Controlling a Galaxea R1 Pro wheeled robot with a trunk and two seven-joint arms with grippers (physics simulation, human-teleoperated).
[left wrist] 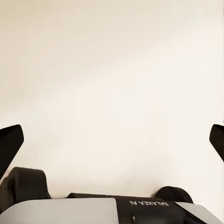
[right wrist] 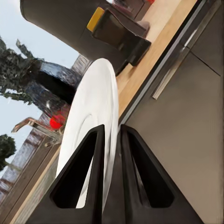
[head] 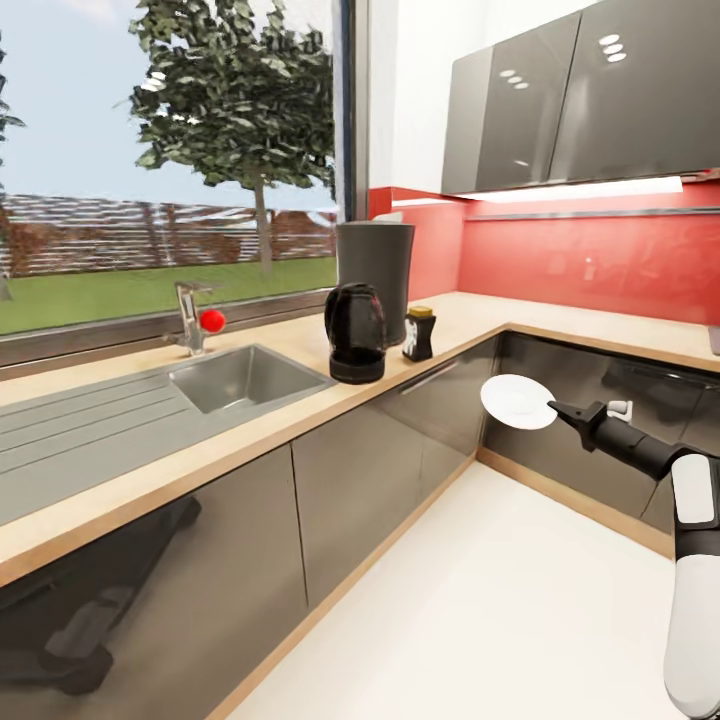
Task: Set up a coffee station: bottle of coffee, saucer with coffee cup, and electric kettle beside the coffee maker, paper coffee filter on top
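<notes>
Head view shows the right end effector [head: 553, 407] pinching the saucer [head: 518, 401] by its rim, off the counter [head: 470, 318] edge, so I would carry it level to beside the coffee maker [head: 356, 332].

Your left gripper [left wrist: 112, 140] sits spread wide, dark fingertips [left wrist: 10, 144] at both frame edges, pale floor [left wrist: 112, 70] above, robot base [left wrist: 93, 210] along the bottom.

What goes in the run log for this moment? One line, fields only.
phase: carrying saucer toward countertop | right gripper: shut on saucer rim | left gripper: open, empty | coffee maker, coffee bottle: on countertop
</notes>
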